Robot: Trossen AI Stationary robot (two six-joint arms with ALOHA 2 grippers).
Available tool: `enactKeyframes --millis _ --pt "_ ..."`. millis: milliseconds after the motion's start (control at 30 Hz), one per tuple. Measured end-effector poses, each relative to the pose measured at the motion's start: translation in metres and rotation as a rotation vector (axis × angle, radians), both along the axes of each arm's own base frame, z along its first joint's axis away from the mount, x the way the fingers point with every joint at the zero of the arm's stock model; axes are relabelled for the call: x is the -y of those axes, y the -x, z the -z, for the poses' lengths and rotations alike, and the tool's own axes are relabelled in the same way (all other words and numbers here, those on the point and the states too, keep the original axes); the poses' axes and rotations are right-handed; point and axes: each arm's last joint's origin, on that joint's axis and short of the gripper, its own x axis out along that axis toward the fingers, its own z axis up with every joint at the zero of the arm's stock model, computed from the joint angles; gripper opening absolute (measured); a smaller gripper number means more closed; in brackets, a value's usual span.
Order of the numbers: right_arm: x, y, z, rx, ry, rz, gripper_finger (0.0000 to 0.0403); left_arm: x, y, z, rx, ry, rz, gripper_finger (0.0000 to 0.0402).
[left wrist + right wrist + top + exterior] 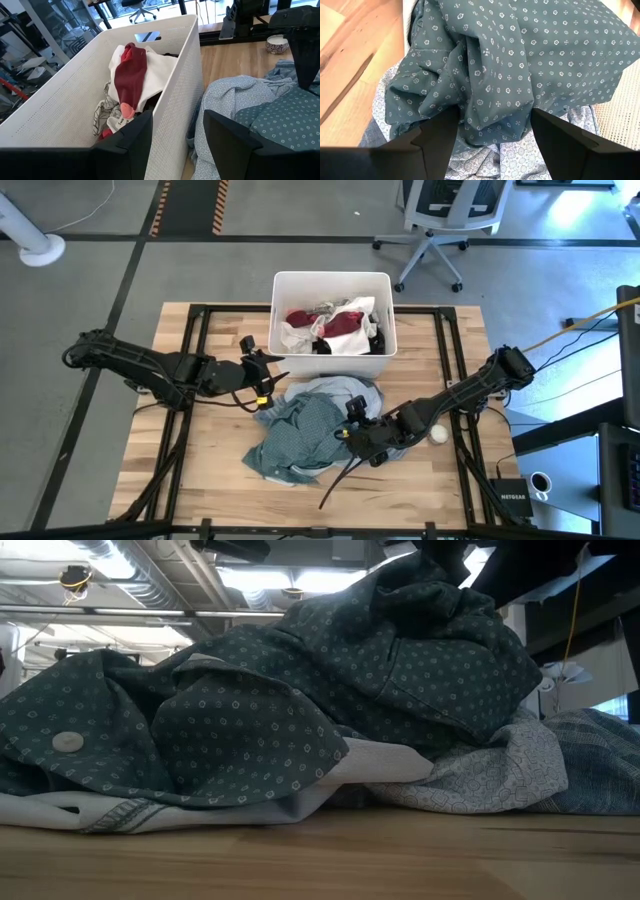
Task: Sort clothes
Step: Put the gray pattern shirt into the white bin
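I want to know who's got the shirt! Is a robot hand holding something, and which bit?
Nothing is held. The right gripper stands open over the green dotted shirt; the left gripper, open, is by the tub.

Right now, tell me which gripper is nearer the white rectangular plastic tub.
Left. The left gripper sits just beside the white rectangular plastic tub's front left corner; the right gripper is farther off, over the dark green dotted shirt.

place: lab/workshop | cues: concrete floor (300, 260), hazard tape (190, 205), office chair (440, 220), ceiling ducts (120, 570)
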Motion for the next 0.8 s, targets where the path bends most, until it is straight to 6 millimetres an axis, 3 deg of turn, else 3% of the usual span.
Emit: enactKeyframes --millis 800 --pt "-0.0012 -0.0023 -0.0014 0.024 -0.002 -0.018 0.0266 0.0 0.0 0.0001 0.0 0.0 0.0 0.0171"
